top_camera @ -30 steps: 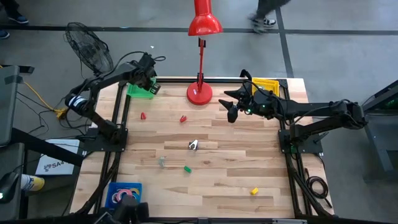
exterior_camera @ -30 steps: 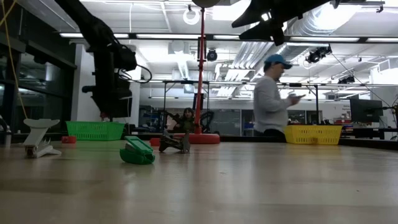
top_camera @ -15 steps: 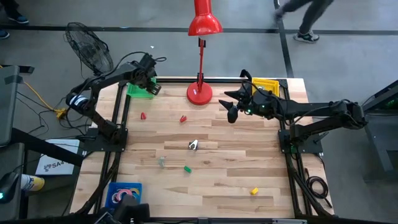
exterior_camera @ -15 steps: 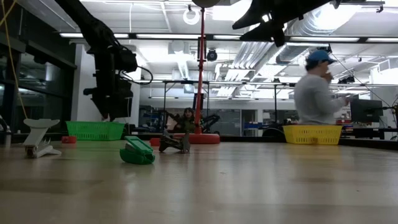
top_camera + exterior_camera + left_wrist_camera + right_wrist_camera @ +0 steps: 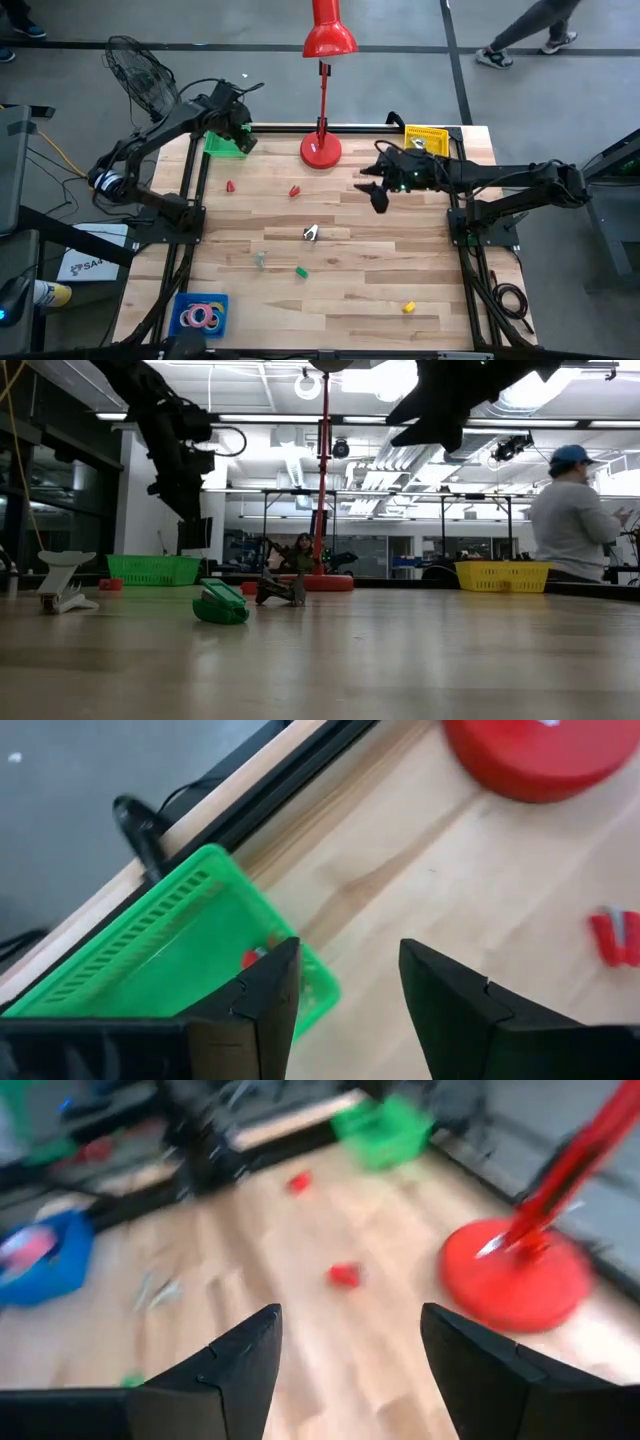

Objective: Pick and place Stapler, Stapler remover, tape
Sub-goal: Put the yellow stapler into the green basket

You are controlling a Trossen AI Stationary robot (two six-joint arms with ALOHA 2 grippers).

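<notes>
In the high view my left gripper (image 5: 238, 128) hangs open over the green basket (image 5: 225, 146) at the far left corner. The left wrist view shows its fingers (image 5: 345, 955) apart above the basket (image 5: 150, 970), with a small red piece (image 5: 253, 958) inside. My right gripper (image 5: 378, 198), open (image 5: 350, 1325), hovers right of the red lamp base (image 5: 320, 150). A silver staple remover (image 5: 311, 233) lies mid-table, and a small green stapler (image 5: 300, 270) and a pale one (image 5: 261, 260) lie nearer. The tape rolls (image 5: 198, 317) sit in a blue tray at the near left.
Two red pieces (image 5: 230, 186) (image 5: 294, 190) and a yellow one (image 5: 408, 307) lie on the wood. A yellow basket (image 5: 427, 137) stands at the far right corner. The lamp pole (image 5: 323, 95) rises at the far edge. A person (image 5: 575, 520) stands beyond the table.
My left gripper has risen above the green basket, opening wider. My right gripper has moved a little toward the near edge and lower, away from the lamp base. The person behind the table has walked to the right.
</notes>
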